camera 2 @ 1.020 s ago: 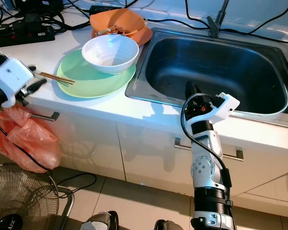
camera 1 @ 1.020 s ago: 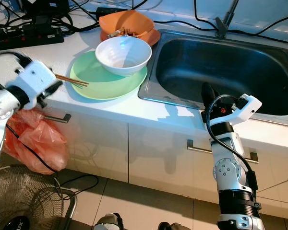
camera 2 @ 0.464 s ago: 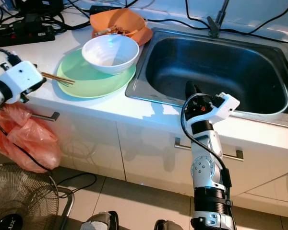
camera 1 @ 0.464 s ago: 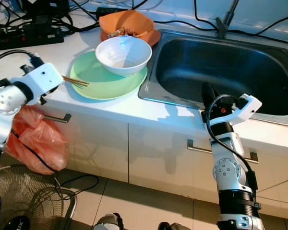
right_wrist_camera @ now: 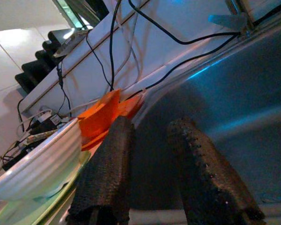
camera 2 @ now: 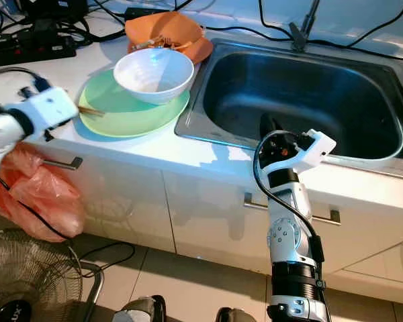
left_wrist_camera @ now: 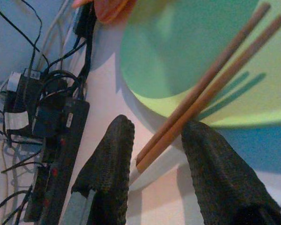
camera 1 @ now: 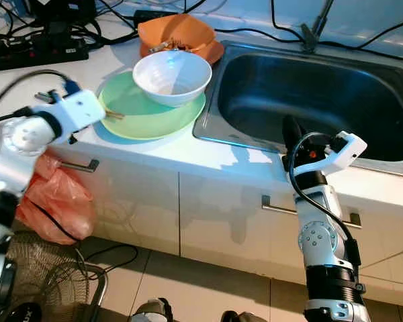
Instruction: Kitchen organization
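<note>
A pair of wooden chopsticks (left_wrist_camera: 206, 89) rests on the left rim of a green plate (camera 1: 151, 121) on the white counter. Their near ends stick out over the counter. My left gripper (left_wrist_camera: 155, 130) is open, with the chopstick ends lying between its two black fingers and touching neither. A white bowl (camera 1: 172, 77) stands on the plate. My right gripper (camera 1: 292, 131) is open with nothing in it. It hovers at the front rim of the steel sink (camera 1: 309, 87), pointing into the basin.
An orange bowl (camera 1: 178, 33) holding some utensils sits on an orange plate behind the white bowl. Power strips and cables (camera 1: 33, 50) crowd the back left of the counter. An orange plastic bag (camera 1: 54, 194) hangs from a cabinet handle. A fan (camera 1: 33, 275) stands on the floor below.
My left gripper has moved right along the counter edge to the chopstick ends at the plate's rim. The right arm has stayed still.
</note>
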`<state>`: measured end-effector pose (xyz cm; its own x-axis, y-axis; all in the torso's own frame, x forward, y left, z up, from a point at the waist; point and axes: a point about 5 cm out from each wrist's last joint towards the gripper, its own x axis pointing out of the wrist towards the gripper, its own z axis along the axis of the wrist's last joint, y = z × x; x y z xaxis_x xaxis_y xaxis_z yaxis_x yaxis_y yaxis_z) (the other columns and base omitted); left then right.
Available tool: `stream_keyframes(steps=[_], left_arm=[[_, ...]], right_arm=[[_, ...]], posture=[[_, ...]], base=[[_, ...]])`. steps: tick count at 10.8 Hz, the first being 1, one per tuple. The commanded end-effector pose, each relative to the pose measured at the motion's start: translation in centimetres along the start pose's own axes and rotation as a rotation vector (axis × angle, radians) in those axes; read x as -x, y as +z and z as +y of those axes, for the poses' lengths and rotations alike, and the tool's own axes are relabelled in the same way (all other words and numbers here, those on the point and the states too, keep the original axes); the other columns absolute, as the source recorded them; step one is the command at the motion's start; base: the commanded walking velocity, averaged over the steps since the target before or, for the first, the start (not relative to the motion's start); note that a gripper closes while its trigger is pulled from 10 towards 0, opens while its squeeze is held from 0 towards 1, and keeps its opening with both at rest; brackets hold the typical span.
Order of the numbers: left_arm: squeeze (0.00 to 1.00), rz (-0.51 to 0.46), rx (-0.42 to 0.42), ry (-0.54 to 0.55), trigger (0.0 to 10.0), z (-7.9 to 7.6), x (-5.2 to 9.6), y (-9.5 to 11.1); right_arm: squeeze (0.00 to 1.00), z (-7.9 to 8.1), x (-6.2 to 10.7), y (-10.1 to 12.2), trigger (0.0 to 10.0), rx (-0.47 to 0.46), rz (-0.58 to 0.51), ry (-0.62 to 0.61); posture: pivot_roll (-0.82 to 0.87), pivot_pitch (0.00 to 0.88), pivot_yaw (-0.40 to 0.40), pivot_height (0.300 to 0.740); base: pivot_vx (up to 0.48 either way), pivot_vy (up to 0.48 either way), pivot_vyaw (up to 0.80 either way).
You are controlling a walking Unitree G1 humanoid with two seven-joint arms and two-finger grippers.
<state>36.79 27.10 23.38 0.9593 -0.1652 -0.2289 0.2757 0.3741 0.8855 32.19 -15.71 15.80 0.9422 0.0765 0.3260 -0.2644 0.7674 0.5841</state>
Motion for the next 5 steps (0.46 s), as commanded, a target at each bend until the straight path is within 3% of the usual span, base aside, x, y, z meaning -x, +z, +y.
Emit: stream_keyframes(steps=[1, 5], left_arm=[[0.00, 0.014, -0.049, 0.009, 10.0, 0.24, -0.50, 0.35], [0.00, 0.076, -0.097, -0.004, 10.0, 0.27, -1.31, 0.06]], right_arm=[[0.00, -0.55, 0.28, -0.05, 10.0, 0.005, 0.001, -0.033], [0.00, -0.58, 0.40, -0.10, 10.0, 0.003, 0.005, -0.035]], posture=[[0.14, 0.132, -0.015, 0.740], [0.13, 0.134, -0.017, 0.740]], base=[[0.000, 0.000, 0.00], [0.000, 0.000, 0.00]])
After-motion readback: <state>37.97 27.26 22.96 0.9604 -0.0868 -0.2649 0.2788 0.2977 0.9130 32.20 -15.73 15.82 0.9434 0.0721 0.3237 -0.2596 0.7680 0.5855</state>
